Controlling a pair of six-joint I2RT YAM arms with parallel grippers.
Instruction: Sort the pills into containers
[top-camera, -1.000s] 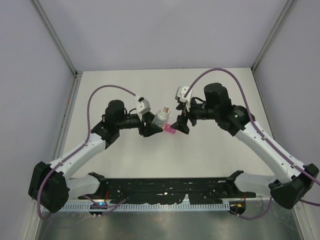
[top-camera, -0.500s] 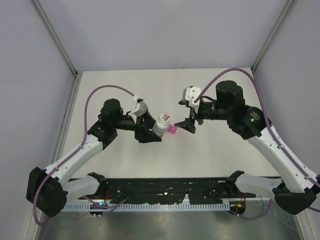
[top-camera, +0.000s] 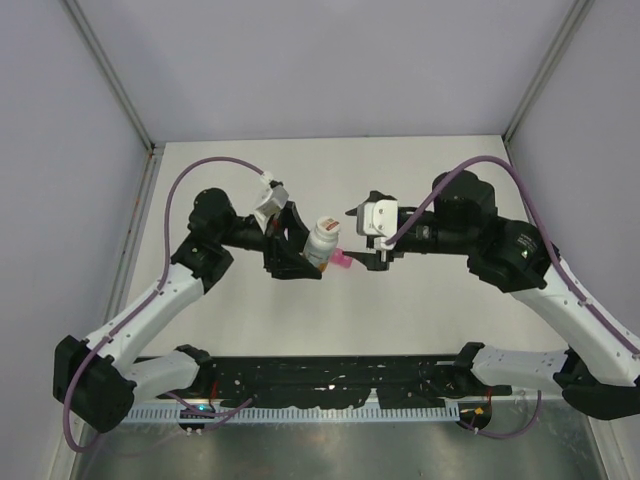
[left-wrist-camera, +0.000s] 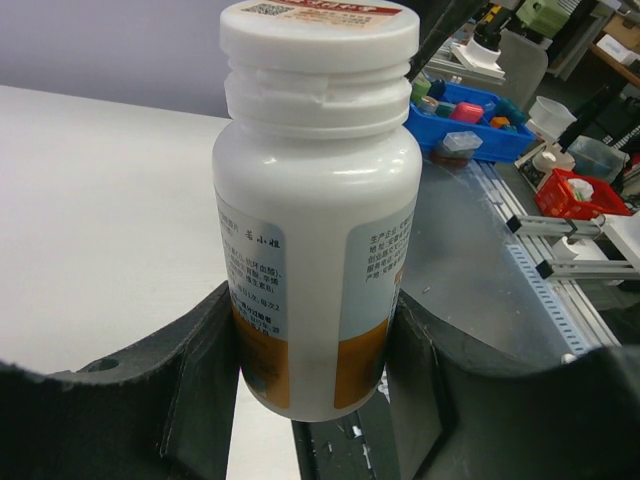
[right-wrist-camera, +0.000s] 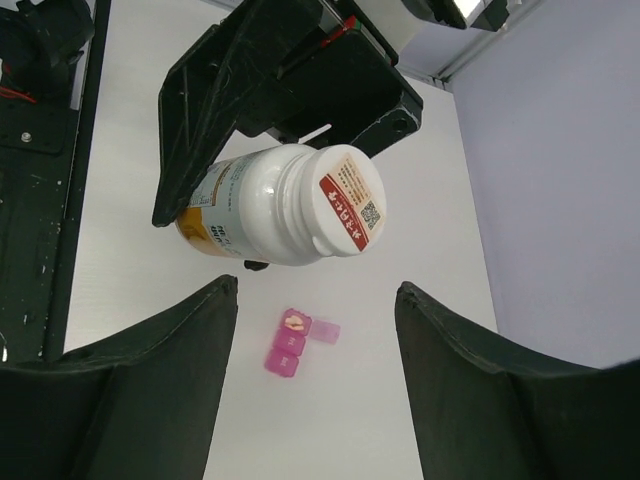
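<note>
My left gripper is shut on the small white bottle with the orange-red label and holds it off the table, cap on. In the left wrist view the bottle fills the gap between both fingers of the left gripper. The bright-pink pill box lies on the table just right of the bottle. My right gripper is open and empty above it. In the right wrist view of my right gripper, the pill box has one compartment open with pale pills in it.
The black arm-mount frame runs along the near edge. Grey walls close the table at the back and sides. Beyond the table edge the left wrist view shows a blue tray and a red bin.
The left gripper has lifted and tilted the bottle. The right gripper has risen away from the pill box, still open.
</note>
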